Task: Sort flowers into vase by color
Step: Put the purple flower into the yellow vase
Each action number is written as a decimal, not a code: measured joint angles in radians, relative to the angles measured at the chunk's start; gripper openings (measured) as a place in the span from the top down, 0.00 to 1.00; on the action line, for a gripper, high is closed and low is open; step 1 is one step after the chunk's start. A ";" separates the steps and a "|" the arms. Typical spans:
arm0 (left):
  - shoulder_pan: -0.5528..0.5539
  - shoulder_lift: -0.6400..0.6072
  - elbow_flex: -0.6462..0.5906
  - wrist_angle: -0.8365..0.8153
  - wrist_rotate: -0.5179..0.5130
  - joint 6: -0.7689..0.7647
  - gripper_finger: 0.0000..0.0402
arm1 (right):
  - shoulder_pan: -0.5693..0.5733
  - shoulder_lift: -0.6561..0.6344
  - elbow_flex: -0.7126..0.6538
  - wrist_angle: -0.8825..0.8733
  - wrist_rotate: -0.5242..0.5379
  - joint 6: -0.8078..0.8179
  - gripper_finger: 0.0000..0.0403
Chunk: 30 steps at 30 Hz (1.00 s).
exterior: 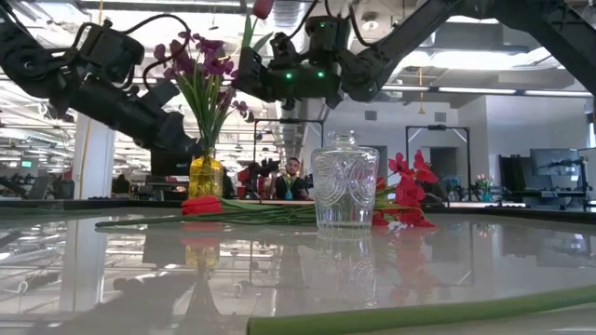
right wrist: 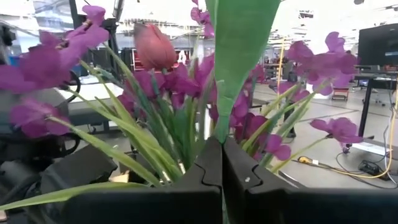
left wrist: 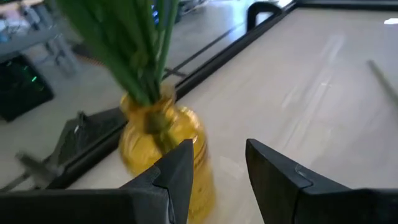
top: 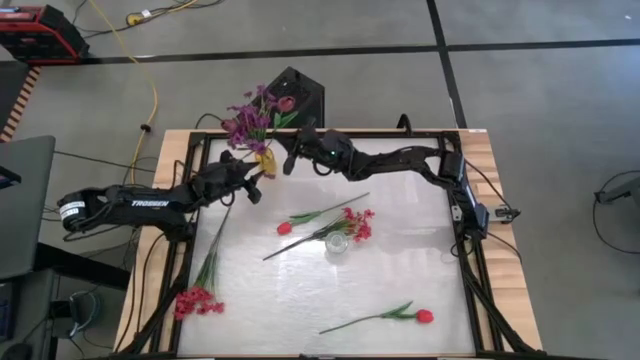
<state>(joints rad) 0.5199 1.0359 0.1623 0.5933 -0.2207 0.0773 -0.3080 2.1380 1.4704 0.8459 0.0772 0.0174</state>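
— Jaws first: how do yours stand?

— Pressed together on my right gripper point(right wrist: 222, 163), pinching the stem and leaf of a dark maroon tulip point(right wrist: 154, 45). I hold it above the yellow vase point(top: 266, 160) at the far left corner of the table point(top: 400, 285), its bud among the purple sprays point(top: 245, 120) that stand in that vase.

— And the left?

— Spread on my left gripper point(left wrist: 219, 171), fingers parted just beside the yellow vase, level with its body. Whether a finger touches the glass, I cannot tell.

— Where are the other flowers?

— A clear glass vase point(top: 338, 241) stands mid-table. A red tulip point(top: 285, 227) lies just left of it with its stem running toward the far side; a red cluster point(top: 358, 224) lies against the clear vase. Another red cluster point(top: 197, 300) lies near the left edge, toward the near side, and a second red tulip point(top: 423, 316) lies well apart, at the near right.
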 joint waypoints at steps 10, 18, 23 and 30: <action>0.059 0.011 0.000 0.056 0.085 0.035 0.66 | 0.000 0.000 0.000 -0.008 0.000 0.008 0.95; 0.103 0.143 0.000 0.204 0.168 0.021 0.66 | 0.003 0.000 0.000 -0.025 0.000 0.008 0.95; 0.117 0.198 0.001 0.257 0.133 0.011 0.66 | 0.010 0.000 0.000 -0.028 -0.003 0.008 0.95; 0.105 0.185 0.002 0.219 0.183 -0.043 0.66 | 0.014 0.000 0.000 -0.029 -0.029 0.008 0.95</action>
<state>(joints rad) 0.6244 1.2213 0.1646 0.8123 -0.0381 0.0347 -0.2943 2.1380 1.4708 0.8165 0.0479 0.0249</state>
